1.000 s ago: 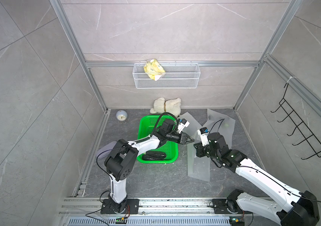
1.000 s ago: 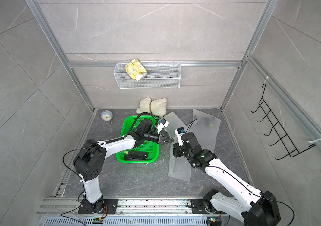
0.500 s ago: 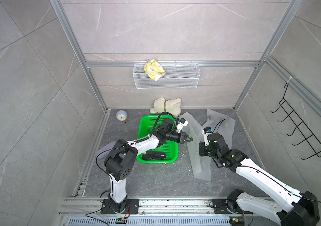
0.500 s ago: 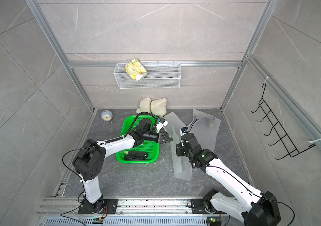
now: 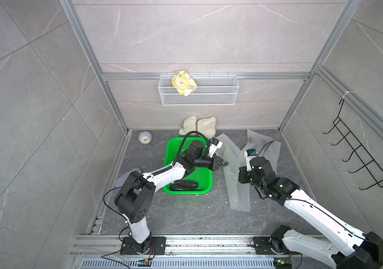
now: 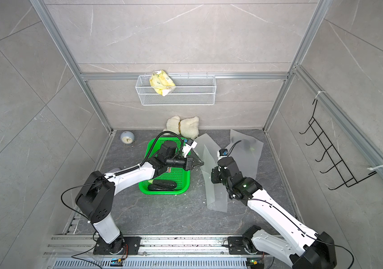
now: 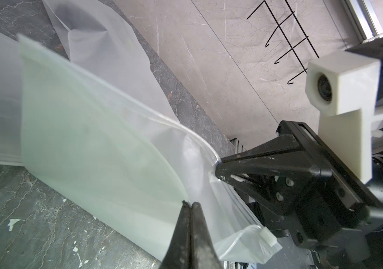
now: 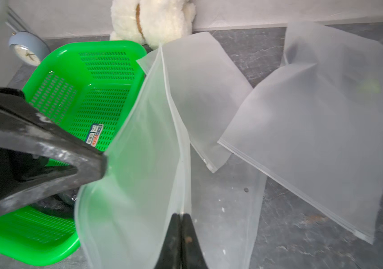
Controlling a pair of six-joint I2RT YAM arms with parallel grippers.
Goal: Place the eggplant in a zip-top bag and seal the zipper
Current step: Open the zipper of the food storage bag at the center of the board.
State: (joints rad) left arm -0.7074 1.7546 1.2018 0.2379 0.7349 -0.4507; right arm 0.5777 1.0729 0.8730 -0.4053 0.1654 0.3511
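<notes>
A frosted zip-top bag (image 5: pixel 237 189) is held up just right of centre in both top views, its lower end trailing on the dark stone floor. The left gripper (image 5: pixel 226 164), reaching across from the left, is clenched on one lip of the bag's mouth. The right gripper (image 8: pixel 181 217) is pinched tight on the opposite lip, along the zipper strip. The wrist views show the mouth parted between the two grips. The eggplant (image 5: pixel 184 186), dark and glossy, lies across the near end of a green basket (image 5: pixel 167 160) just left of the bag, under the left arm and untouched. Two more frosted bags lie toward the back right. One flat bag (image 8: pixel 204 93) sits beside the basket's far corner. The crumpled bag (image 5: pixel 267 149) further right shows a dim dark and green shape inside. A cream plush toy (image 5: pixel 197 125) rests against the back wall above the basket, and a small round clock (image 5: pixel 145 137) stands at the back left. A white wire shelf (image 5: pixel 209 97) on the back wall holds a yellow packet (image 5: pixel 183 82). A black hook rack (image 5: pixel 360 158) hangs on the right wall.
</notes>
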